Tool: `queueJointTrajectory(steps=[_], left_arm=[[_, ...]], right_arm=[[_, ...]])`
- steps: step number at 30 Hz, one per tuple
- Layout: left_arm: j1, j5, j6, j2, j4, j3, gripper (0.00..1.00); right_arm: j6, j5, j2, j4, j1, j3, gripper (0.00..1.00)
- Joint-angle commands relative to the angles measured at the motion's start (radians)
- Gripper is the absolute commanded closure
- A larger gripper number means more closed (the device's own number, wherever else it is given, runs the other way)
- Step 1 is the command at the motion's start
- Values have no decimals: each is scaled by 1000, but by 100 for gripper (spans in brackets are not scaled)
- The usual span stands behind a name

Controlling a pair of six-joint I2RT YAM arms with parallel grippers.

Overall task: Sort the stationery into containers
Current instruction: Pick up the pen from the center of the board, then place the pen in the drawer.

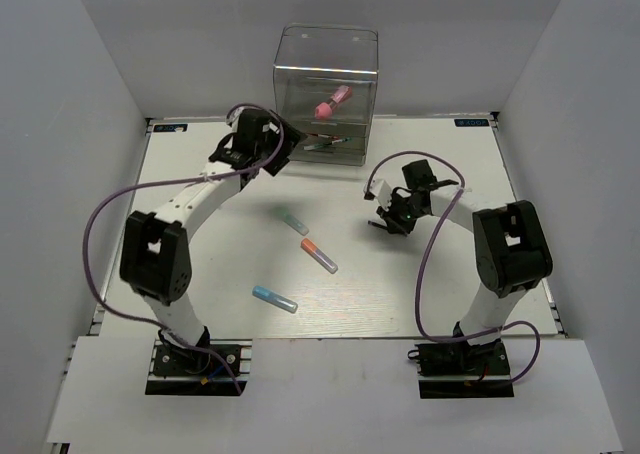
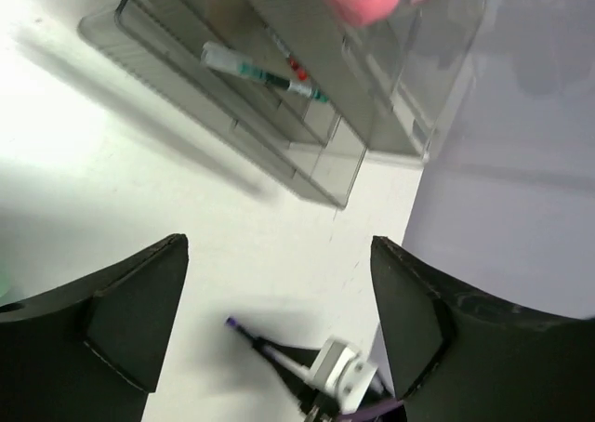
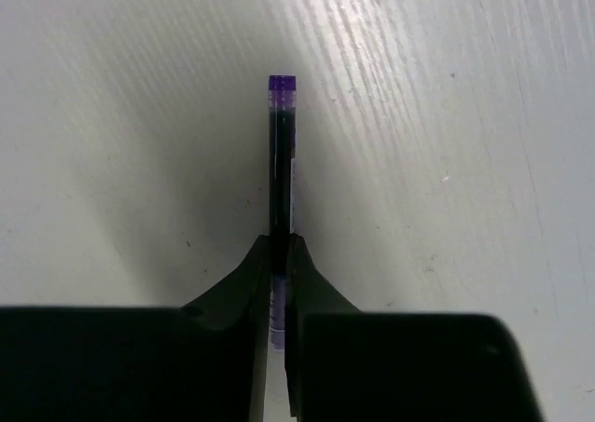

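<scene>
Right gripper (image 3: 282, 245) is clamped on a thin dark pen with a purple end cap (image 3: 282, 152). The jaws pinch it near the back end and the capped tip sticks out ahead of the fingers. Pen is low over the white table (image 1: 230, 264), right of centre, well apart from the box. Can't tell whether it is lifted clear or touching the surface.

Three items lie loose mid-table in a rough diagonal:
- a stubby translucent marker with a green cap (image 1: 293, 221)
- a stubby translucent marker with an orange cap (image 1: 319, 255), near the green one and closer to the arms
- a stubby translucent marker with a blue cap (image 1: 274, 297), nearest the arm bases

At the far edge stands the tall clear plastic drawer box with rounded corners (image 1: 327, 49). Inside it are a pink-capped marker (image 1: 333, 102) in an upper drawer and a slim pen with green markings (image 2: 260, 72) in the lower drawer. That drawer appears pulled out toward the arms.

Left gripper (image 2: 279, 292) hovers just in front of the box, jaws spread wide, nothing between them.

Judgement: roughly a third done — at least two stowed, one in hand, three to pick. The open lower drawer already holds a pen, so it looks like the likely slot for the purple-capped one. The markers probably go up with the pink one — not confirmed.
</scene>
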Motion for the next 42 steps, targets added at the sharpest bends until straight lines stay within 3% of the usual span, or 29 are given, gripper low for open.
queueJointTrajectory(steps=[1,2,7,12,19,28,34,42], left_arm=[[3,30,118,-120,55,-103,11],[3,30,128,-134,55,-121,11],[3,30,165,-229,20,-273,11],[3,30,155,-273,-35,-405,11],[3,30,154,-312,-45,-514,11],[3,48,154,-312,-75,-523,11],[3,39,154,-344,-94,-554,11],[3,39,145,-366,-94,-586,11]], right_arm=[[-42,36,-22,-13,17,-60,95],[-56,37,-26,-10,18,-70,100],[-119,-42,-45,-69,20,-9,100],[-165,-157,-37,-108,37,225,100],[-136,-155,85,-62,98,532,100],[-105,22,234,214,170,659,100],[-125,92,358,237,192,790,100],[-144,-4,280,219,193,761,100]])
